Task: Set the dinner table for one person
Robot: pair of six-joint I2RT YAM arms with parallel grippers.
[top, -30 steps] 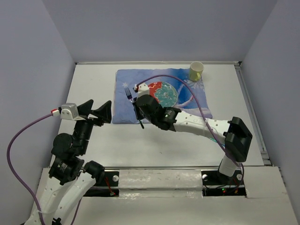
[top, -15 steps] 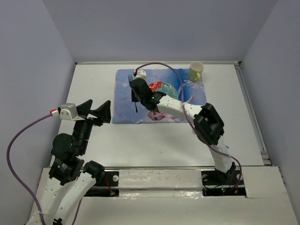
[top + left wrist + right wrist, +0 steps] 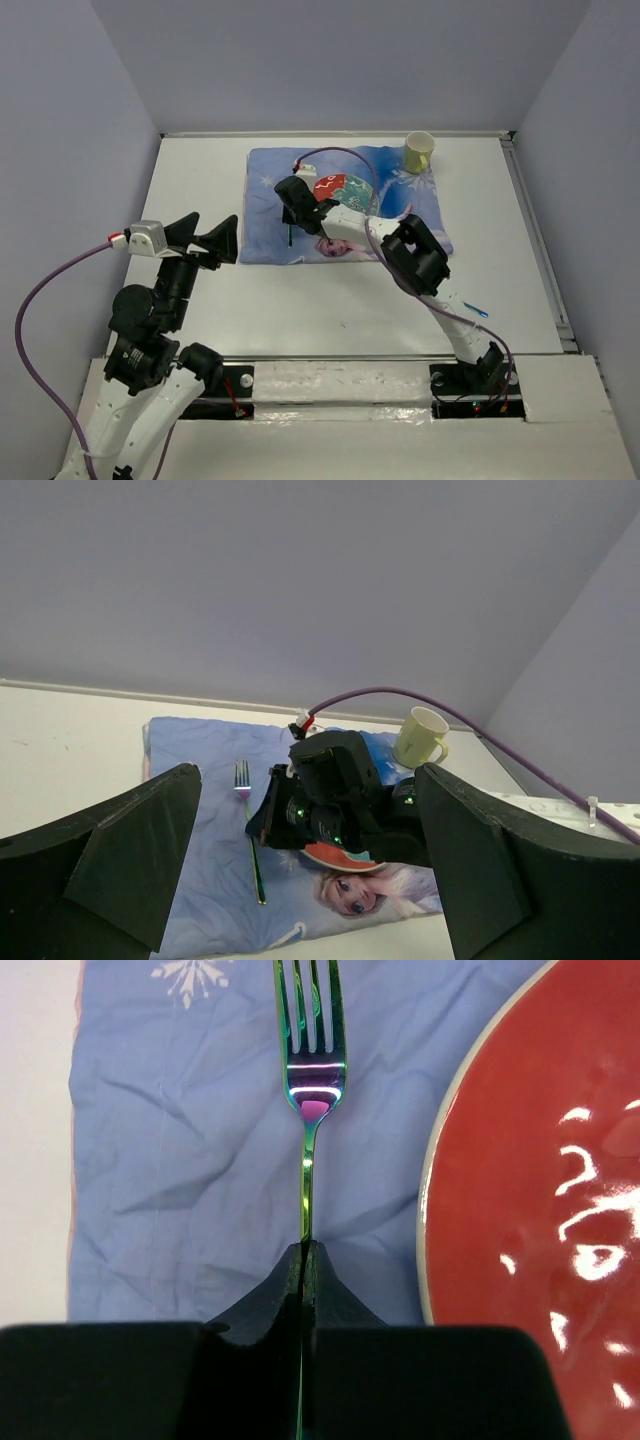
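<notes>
my right gripper [image 3: 303, 1250] clamps the fork [image 3: 310, 1070] handle, setting it on the mat [image 3: 180, 1140] left of the plate [image 3: 520, 1160], tines toward the table's [image 3: 200, 170] far edge; left gripper [image 3: 210, 238] idles near the left edge, fingers apart.

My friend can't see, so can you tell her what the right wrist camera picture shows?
The right pincer is shut on the handle of a shiny rainbow fork, whose prongs point away over a wrinkled blue placemat. A red plate with a pale rim sits just right of the fork.
</notes>
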